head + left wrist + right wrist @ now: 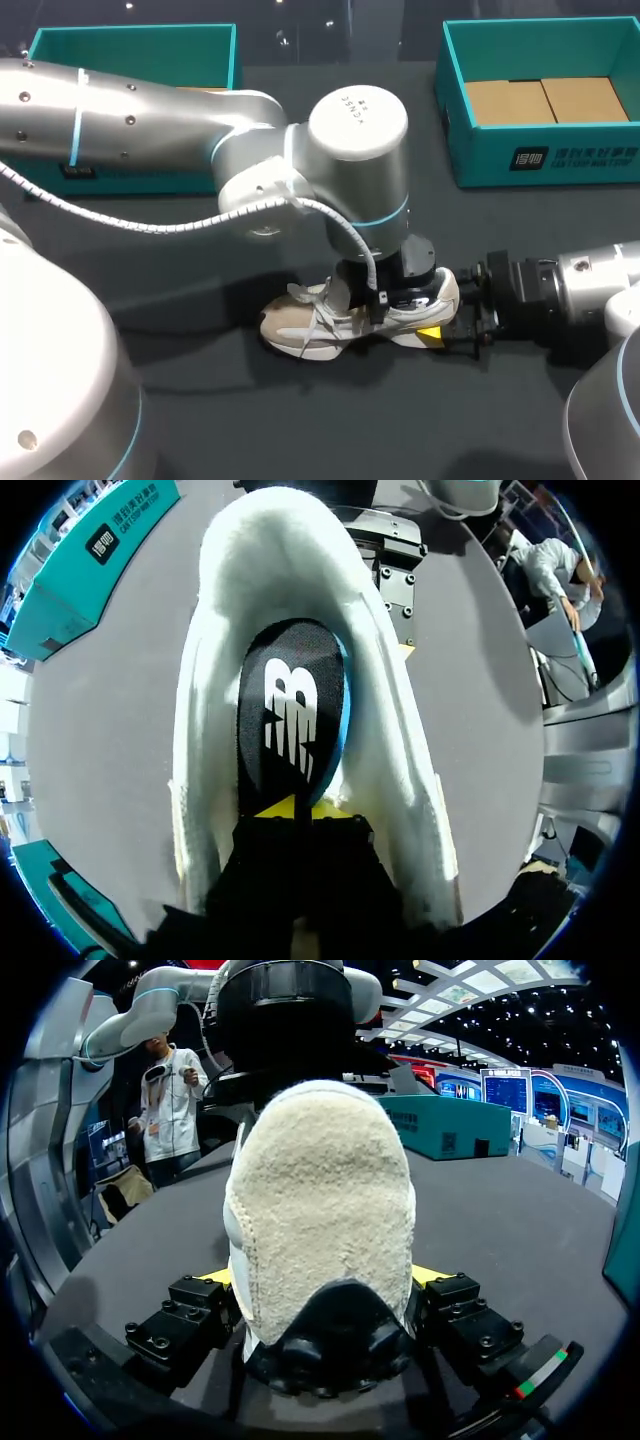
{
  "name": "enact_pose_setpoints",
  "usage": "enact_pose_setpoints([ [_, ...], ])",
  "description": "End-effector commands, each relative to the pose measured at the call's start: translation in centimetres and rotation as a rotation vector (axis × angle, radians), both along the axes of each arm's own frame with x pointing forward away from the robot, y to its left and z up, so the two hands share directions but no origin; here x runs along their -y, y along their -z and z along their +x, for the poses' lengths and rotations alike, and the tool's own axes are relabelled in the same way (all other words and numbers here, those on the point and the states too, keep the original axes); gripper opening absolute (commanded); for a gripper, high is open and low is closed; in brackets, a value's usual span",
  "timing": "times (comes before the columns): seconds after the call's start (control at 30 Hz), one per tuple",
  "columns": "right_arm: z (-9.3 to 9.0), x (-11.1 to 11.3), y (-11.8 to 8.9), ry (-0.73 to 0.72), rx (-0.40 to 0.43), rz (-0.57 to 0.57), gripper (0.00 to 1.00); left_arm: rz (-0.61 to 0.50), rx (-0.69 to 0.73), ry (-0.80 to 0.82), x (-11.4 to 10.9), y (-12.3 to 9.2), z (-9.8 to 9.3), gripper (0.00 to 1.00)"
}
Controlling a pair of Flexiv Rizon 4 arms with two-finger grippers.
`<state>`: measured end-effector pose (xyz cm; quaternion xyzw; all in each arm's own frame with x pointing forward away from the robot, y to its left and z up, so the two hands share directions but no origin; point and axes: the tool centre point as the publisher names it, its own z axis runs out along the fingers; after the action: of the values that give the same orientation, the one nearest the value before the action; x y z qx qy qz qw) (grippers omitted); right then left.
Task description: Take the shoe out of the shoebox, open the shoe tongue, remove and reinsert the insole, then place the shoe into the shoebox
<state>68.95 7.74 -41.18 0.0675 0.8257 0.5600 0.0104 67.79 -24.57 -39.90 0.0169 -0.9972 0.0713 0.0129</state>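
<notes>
A cream and white sneaker [310, 325] lies on its sole on the dark table, toe pointing left. My left gripper [385, 305] comes down from above into the shoe's opening. In the left wrist view its yellow tips [300, 808] are pinched together on the near edge of the black insole [290, 710], which lies inside the shoe [230, 600]. My right gripper [440, 330] comes in low from the right. Its fingers press against both sides of the fuzzy heel [320, 1200], one yellow tip [215, 1276] showing on each side.
A teal shoebox [545, 160] with brown cardboard inside stands at the back right. A second teal box [130, 45] stands at the back left, partly behind my left arm. Bare table stretches in front of the shoe.
</notes>
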Motion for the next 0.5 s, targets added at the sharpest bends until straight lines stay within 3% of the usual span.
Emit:
enact_pose_setpoints([
  [0.03, -0.1, 0.0, 0.0, 0.001, 0.0, -0.005, 0.0, -0.188, -0.058, -0.007, -1.7, -1.1, 0.4, 0.0],
  [0.2, -0.1, 0.0, 0.0, 0.001, 0.0, -0.005, 0.0, -0.3, -0.112, -0.009, -2.1, -2.6, 0.2, 0.0],
  [0.5, -0.1, 0.0, 0.0, 0.001, 0.0, -0.005, 0.0, -0.394, -0.159, -0.014, -2.6, -4.0, 0.6, 0.0],
])
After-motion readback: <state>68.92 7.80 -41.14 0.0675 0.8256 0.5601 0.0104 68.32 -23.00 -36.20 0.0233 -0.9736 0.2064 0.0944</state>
